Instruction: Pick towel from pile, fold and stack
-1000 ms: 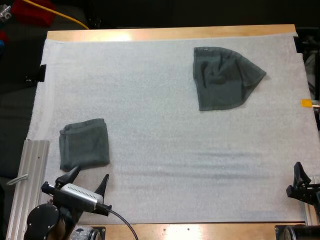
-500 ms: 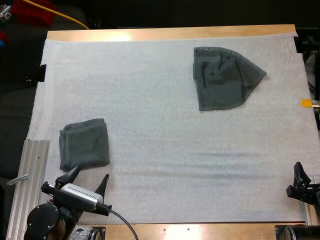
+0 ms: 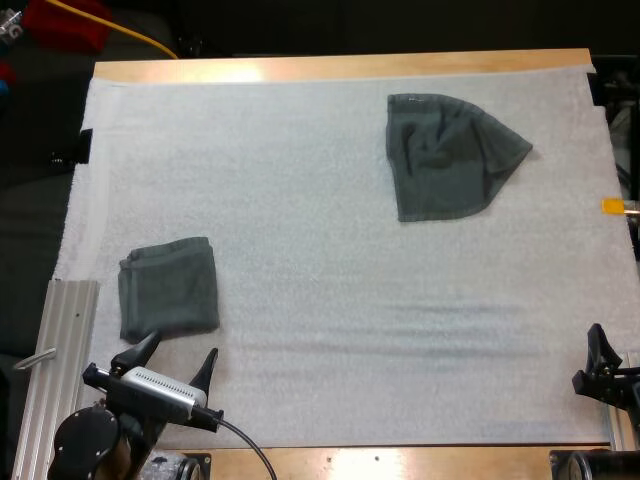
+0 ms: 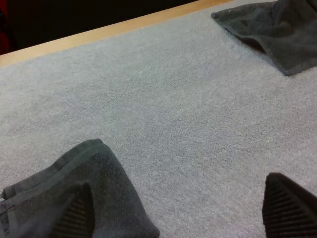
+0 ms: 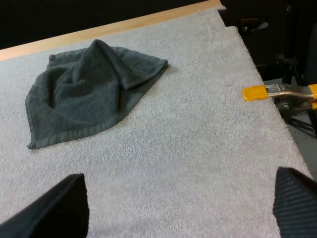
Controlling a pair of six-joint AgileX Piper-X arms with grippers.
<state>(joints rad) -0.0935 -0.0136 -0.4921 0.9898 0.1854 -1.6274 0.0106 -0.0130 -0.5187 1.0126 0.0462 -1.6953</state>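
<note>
Your folded dark grey-green cloth towel point(image 3: 168, 288) lies at eight o'clock on the white fabric mat point(image 3: 300, 180), just beyond your left gripper point(image 3: 175, 352), whose jaws stand spread and empty. The crumpled dark grey-green cloth towel point(image 3: 448, 155) lies at one o'clock. Your right gripper point(image 3: 600, 362) sits at four o'clock, jaws apart, holding nothing. By my reckoning you're half done: the crumpled one needs picking, folding and stacking on the first.
</note>
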